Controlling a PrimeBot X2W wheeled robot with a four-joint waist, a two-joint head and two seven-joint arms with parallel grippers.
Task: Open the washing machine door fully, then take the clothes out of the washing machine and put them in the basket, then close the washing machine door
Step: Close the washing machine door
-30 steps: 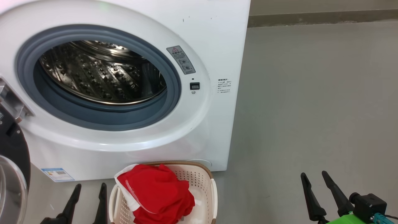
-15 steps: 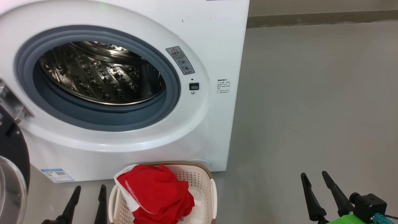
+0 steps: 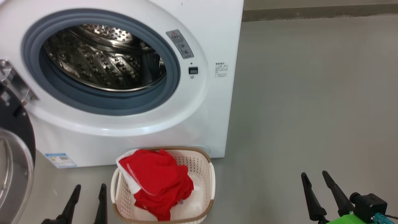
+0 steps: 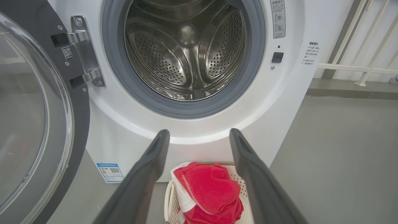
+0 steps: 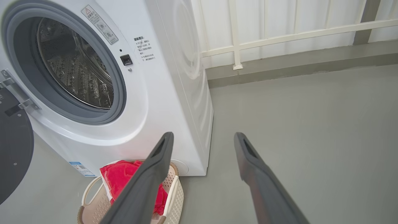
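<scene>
Robot has backed away from the washer since a second ago: washer point(image 3: 214, 37) and basket point(image 3: 194, 166) ride higher in frame and more of the basket shows. Washer and basket stayed put, and both tools sit at the same spots low in the head view.

Left tool point(image 3: 90, 186): open, holding nothing, near-left, just left of the basket, not touching it. Right tool point(image 3: 314, 173): open, holding nothing, near-right over bare floor point(image 3: 311, 93), well apart from everything.

Clothes point(image 3: 155, 180): red with white trim, heaped in the basket's left and far part, white trim draped over the far-left rim. The right part of the basket bottom is bare. Basket stands on the floor right at the washer's lower front edge; touching or not, can't tell.

Drum point(image 3: 102, 62): perforated steel, open to view, with the grey gasket point(image 3: 102, 104) ring fully exposed. Door point(image 3: 18, 130): swung wide to the left on its hinge point(image 4: 82, 53), black rim and glass dome cut by the left frame edge. There is a gap between the door and the left tool. Blue label point(image 3: 60, 160) sits low on the washer front, between door and basket.

Washer's right edge ends just right of the basket. Beyond it, open floor runs to the far kerb. In the right wrist view a white railing point(image 5: 279, 37) stands behind, and the floor alongside the washer's side is free.
</scene>
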